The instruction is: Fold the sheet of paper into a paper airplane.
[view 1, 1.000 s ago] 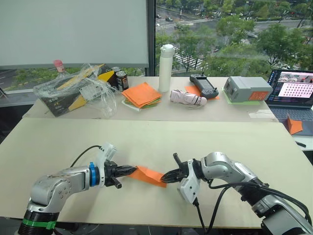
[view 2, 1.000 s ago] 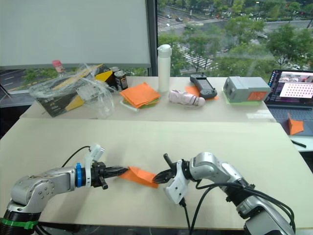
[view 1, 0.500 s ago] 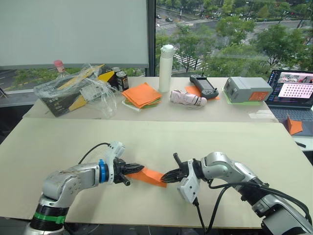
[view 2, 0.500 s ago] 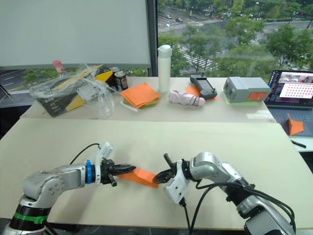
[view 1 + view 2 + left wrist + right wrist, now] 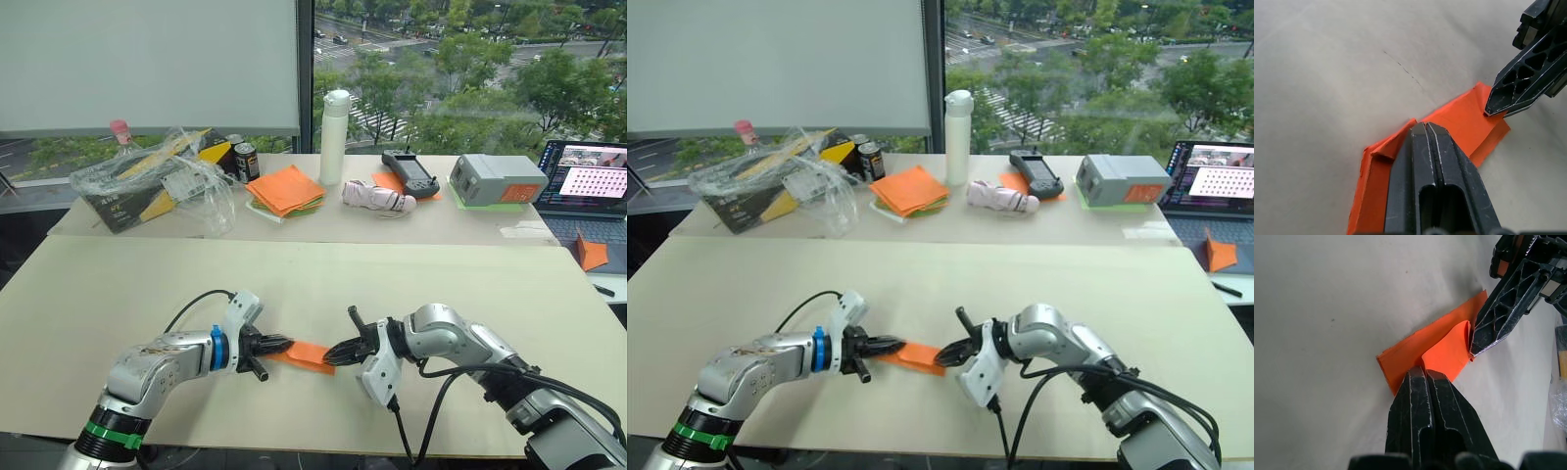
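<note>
The sheet of paper (image 5: 307, 354), bright orange and partly folded, lies on the near table (image 5: 294, 284) between my two grippers. My left gripper (image 5: 285, 345) is shut on its left end, where a flap (image 5: 1447, 350) curls over the layer below. My right gripper (image 5: 330, 355) is shut on the paper's right end, with its fingertips (image 5: 1492, 108) at a corner. The two grippers point at each other, a short gap apart. In the left wrist view the paper (image 5: 1464, 122) shows under the shut fingers (image 5: 1424, 147).
On the back table stand a stack of orange and green sheets (image 5: 285, 189), a white bottle (image 5: 333, 135), a plastic-wrapped box (image 5: 157, 181), cans (image 5: 243, 162), a handheld device (image 5: 409, 172), a grey box (image 5: 495, 178) and a laptop (image 5: 586, 186). Cables trail from both wrists.
My left gripper has moved right toward the right gripper, carrying the paper's left end over, so the paper now looks shorter. The right gripper has stayed put.
</note>
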Motion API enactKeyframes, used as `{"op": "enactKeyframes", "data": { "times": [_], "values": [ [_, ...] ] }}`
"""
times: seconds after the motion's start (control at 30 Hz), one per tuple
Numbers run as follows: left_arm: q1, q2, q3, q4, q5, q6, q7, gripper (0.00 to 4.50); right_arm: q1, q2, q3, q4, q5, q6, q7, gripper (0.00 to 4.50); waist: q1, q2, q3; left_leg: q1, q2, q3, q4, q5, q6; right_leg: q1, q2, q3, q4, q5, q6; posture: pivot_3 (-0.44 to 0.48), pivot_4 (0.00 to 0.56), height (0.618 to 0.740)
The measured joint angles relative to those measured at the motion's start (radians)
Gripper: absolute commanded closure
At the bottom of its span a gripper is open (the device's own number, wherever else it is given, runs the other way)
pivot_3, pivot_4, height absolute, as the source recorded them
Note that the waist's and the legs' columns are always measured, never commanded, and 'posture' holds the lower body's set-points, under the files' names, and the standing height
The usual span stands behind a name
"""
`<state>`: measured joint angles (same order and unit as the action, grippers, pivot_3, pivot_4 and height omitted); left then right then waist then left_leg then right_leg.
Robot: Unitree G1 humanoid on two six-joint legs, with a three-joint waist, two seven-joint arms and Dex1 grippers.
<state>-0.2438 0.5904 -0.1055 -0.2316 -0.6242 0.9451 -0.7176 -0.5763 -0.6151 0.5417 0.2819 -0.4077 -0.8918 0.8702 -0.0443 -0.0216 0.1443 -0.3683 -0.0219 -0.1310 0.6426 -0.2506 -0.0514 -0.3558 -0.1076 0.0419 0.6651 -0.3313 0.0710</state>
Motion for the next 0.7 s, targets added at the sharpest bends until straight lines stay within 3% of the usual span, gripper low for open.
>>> {"op": "enactKeyframes", "data": {
  "times": [0.3,0.4,0.53,0.7],
  "values": [
    [0.004,-0.001,-0.016,0.018,0.032,-0.052,-0.026,4.5,0.021,0.0,0.001,-0.009,0.097,0.082,0.056,4.46,0.001,0.0,0.0,0.001,0.0,0.0,0.0,0.0,0.0,0.002,0.0,0.0,0.0,0.0,0.0,0.0,0.15,0.74],
    [0.002,-0.004,-0.02,0.031,0.037,-0.059,-0.034,4.5,0.06,0.0,-0.007,-0.048,0.227,0.208,0.123,3.64,0.003,0.0,0.0,0.001,0.0,0.0,0.0,0.0,0.0,0.002,0.0,0.0,-0.001,0.0,0.0,0.0,0.15,0.74],
    [-0.002,-0.004,-0.022,0.035,0.041,-0.063,-0.039,4.5,0.098,0.001,-0.023,-0.125,0.363,0.386,0.199,2.23,0.004,0.0,0.0,0.001,0.0,0.0,0.0,0.0,0.001,0.002,0.0,0.0,-0.001,0.0,0.0,0.0,0.15,0.74],
    [-0.009,-0.004,-0.027,0.042,0.042,-0.063,-0.042,4.5,0.128,0.007,-0.069,-0.25,0.527,0.645,0.254,2.23,0.005,0.0,0.0,0.001,0.0,-0.001,0.0,0.0,0.001,0.002,0.0,0.0,-0.001,0.0,0.0,0.0,0.15,0.74]
  ]
}}
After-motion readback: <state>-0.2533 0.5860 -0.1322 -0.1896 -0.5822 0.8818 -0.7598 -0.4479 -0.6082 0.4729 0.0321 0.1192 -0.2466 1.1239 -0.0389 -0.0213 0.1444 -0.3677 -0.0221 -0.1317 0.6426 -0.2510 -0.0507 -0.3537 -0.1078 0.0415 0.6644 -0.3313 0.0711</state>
